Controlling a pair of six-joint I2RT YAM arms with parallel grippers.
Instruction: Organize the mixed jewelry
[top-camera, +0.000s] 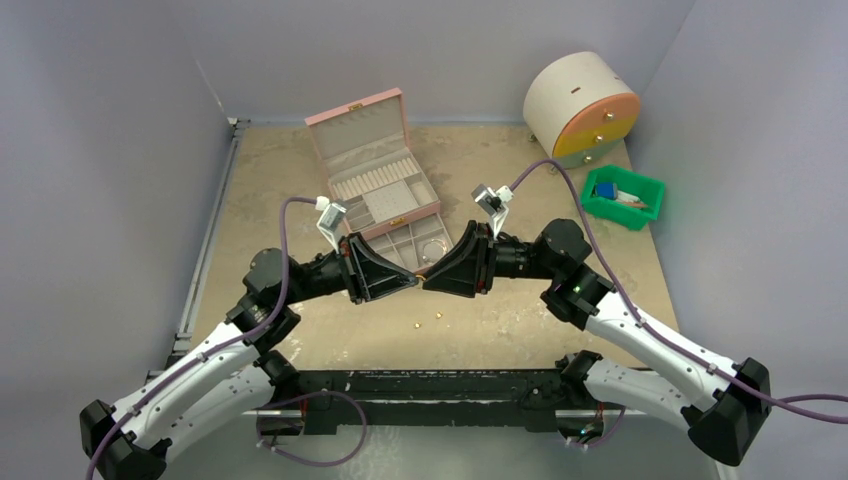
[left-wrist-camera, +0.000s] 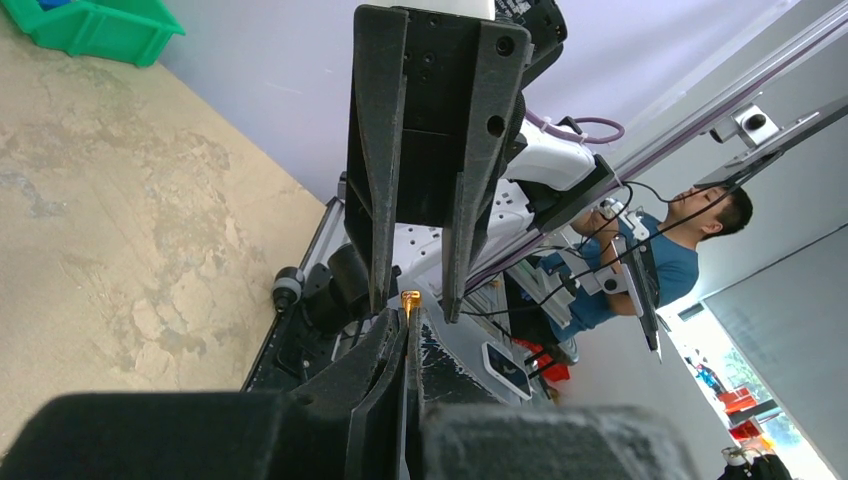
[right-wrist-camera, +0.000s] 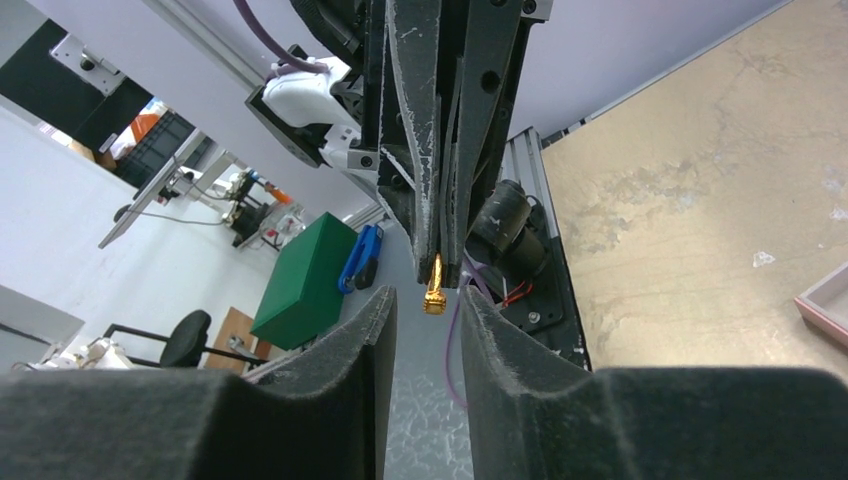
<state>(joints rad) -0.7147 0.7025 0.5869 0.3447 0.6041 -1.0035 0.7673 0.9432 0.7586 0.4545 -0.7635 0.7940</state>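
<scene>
Both grippers meet tip to tip above the table's middle. My left gripper (top-camera: 414, 281) (left-wrist-camera: 410, 318) is shut on a tiny gold stud (left-wrist-camera: 410, 300) (right-wrist-camera: 434, 296), which sticks out past its fingertips. My right gripper (top-camera: 429, 279) (right-wrist-camera: 427, 300) stands open, its fingers (left-wrist-camera: 378, 200) on either side of the stud with a gap on each side. Two small gold beads (top-camera: 417, 324) lie on the table below. A thin silvery bracelet loop (top-camera: 433, 248) rests in the tray (top-camera: 400, 243) in front of the open pink box (top-camera: 372, 130).
A green bin (top-camera: 640, 213) with blue items sits at the right, behind it a round cream drum with coloured drawers (top-camera: 580, 108). Grey walls close the table at back and sides.
</scene>
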